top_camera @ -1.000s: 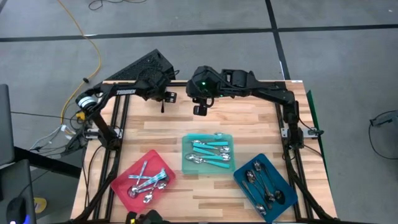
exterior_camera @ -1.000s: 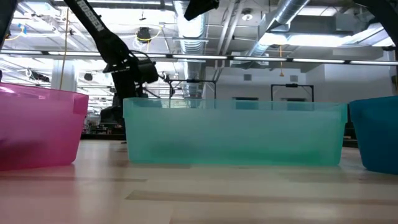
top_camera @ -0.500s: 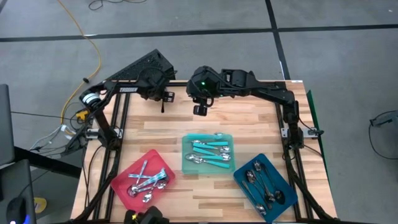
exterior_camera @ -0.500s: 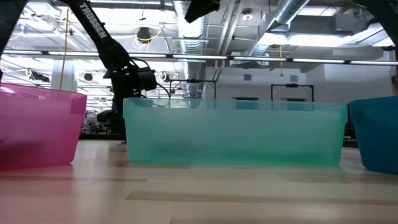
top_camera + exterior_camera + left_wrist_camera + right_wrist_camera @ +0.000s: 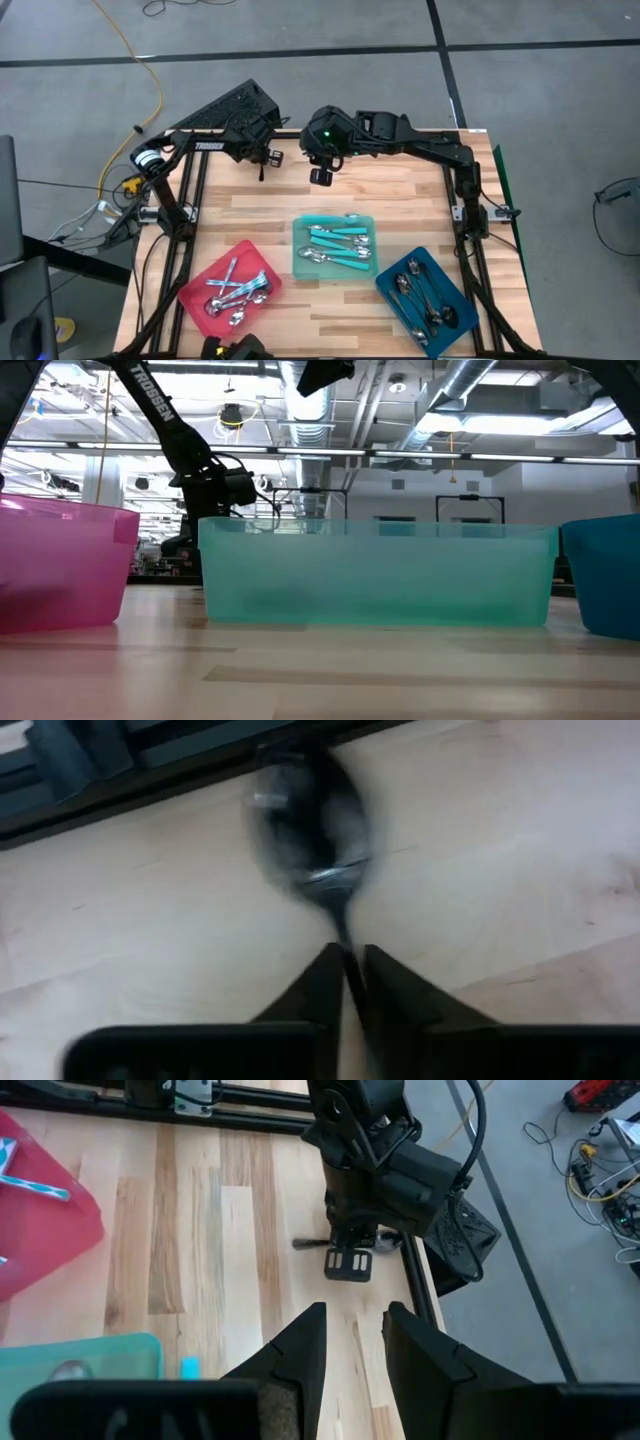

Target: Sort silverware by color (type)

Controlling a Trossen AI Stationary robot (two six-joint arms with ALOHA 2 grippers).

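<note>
My left hand [image 5: 345,982] has pinched shut on just the thin handle of a dark spoon [image 5: 312,830] lying on the surface [image 5: 500,850], so I think it could slip out or swing when I lift.

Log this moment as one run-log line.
left gripper: shut on dark spoon, table's far edge | right gripper: empty, hovering beside it | red tray, teal tray, blue tray: hold sorted spoons
</note>
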